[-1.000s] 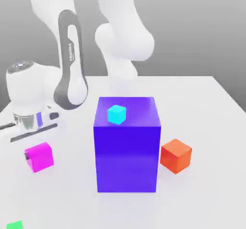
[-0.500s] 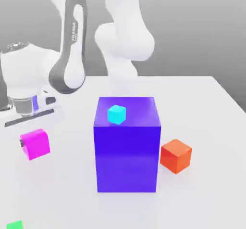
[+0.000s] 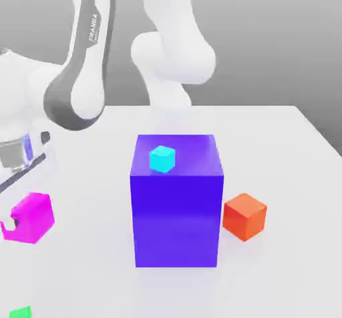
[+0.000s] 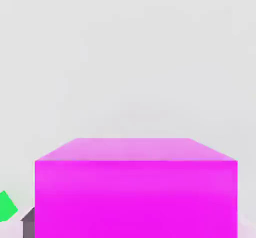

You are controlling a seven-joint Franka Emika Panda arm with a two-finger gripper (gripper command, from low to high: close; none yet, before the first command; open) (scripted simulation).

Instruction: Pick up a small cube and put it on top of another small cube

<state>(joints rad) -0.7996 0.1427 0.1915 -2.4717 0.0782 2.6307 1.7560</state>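
Closed on the plain bright magenta-pink cube (image 3: 35, 218), the hand (image 3: 24, 220) has its fingers drawn in to the cube's width, one fingertip (image 3: 10, 224) showing at its side. Compared with half a second ago, hand and cube have shifted together toward the exterior view's left and sit a little lower in that view, with the cube turned to a different angle. Franka's white arm (image 3: 87, 56) with dark grey trim has swung the same way; it reaches over the pale, smooth surface (image 3: 287, 170), its wrist bent so that the hand points down, partly past the picture's edge. Unmoved are the big blue-violet block (image 3: 176, 220), the tiny cyan cube (image 3: 162, 159) resting on top of it, the orange cube (image 3: 244, 216) just beside it, and the small green object (image 3: 21, 312), partly cut off.
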